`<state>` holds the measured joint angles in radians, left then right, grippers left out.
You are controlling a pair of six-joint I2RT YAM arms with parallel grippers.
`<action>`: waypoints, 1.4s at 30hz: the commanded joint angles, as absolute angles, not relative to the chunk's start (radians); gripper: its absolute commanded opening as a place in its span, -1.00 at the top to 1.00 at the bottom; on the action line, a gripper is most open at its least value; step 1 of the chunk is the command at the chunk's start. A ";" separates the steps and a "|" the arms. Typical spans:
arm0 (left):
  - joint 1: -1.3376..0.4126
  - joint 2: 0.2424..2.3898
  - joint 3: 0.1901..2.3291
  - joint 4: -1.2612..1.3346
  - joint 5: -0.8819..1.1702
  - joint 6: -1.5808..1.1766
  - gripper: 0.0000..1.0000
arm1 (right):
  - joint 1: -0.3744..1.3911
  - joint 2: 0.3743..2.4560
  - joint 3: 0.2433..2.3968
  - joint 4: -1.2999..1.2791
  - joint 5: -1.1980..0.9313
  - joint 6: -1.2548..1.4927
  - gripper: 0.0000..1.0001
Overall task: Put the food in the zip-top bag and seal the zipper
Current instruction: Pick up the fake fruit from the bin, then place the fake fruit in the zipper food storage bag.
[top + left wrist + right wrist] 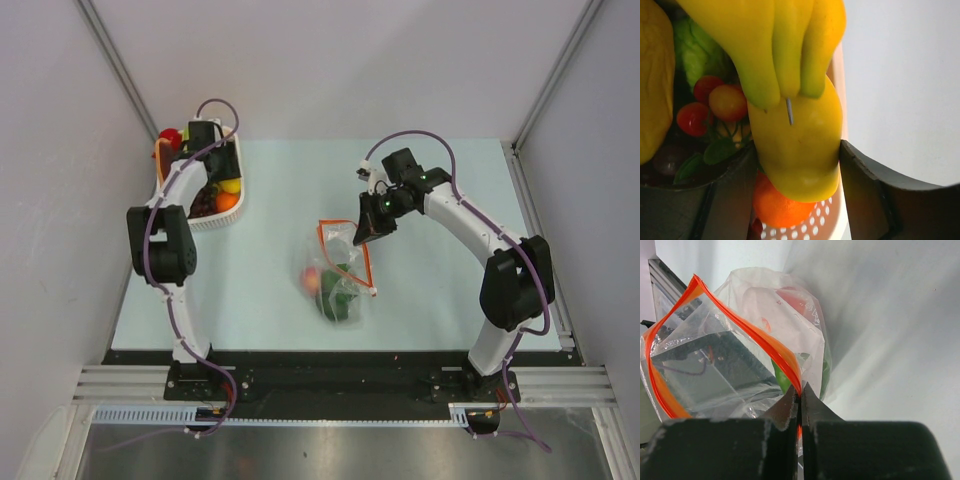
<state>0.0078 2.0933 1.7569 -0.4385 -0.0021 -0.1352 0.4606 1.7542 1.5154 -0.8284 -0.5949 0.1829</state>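
Note:
The zip-top bag (pixel 338 272) lies mid-table with its mouth open and held up. A green piece and a red-orange piece (pixel 312 279) lie inside it. My right gripper (pixel 370 233) is shut on the zipper, the orange-red strip (pixel 771 346); its closed tips (pixel 800 396) pinch the strip. The strip's white slider tab (pixel 374 292) hangs at the near end. My left gripper (pixel 222 175) is down in the white basket (pixel 215 223). Its fingers (pixel 875 190) press both sides of a yellow toy (pixel 800 150). An orange round one (pixel 780 205) lies beneath it.
The basket also holds cherry tomatoes (pixel 715 102), a green leafy piece (pixel 695 50) and dark grapes (pixel 667 157). A red item (pixel 170 136) sits at the basket's far corner. Grey walls close in the table on the left, back and right.

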 commanded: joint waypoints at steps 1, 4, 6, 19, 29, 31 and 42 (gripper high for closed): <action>-0.003 1.945 1.755 -0.482 0.014 -0.193 0.00 | 0.457 1.750 1.555 -0.833 -0.615 0.178 1.00; -0.003 1.907 1.750 -0.528 0.002 -0.209 0.04 | 0.454 1.750 1.557 -0.831 -0.615 0.178 1.00; -0.003 1.890 1.749 -0.569 0.002 -0.213 0.05 | 0.456 1.750 1.555 -0.828 -0.621 0.179 1.00; -0.014 1.576 1.557 -0.699 0.198 -0.238 0.09 | 0.479 1.750 1.565 -0.802 -0.684 0.186 1.00; -0.345 1.162 1.307 -0.405 0.440 0.193 -0.08 | 0.508 1.769 1.589 -0.798 -0.749 0.193 1.00; -0.435 1.125 1.224 -0.349 0.507 0.308 -0.10 | 0.512 1.770 1.597 -0.802 -0.770 0.193 1.00; -0.683 1.167 1.184 -0.471 0.655 0.759 -0.19 | 0.523 1.764 1.608 -0.819 -0.814 0.193 1.00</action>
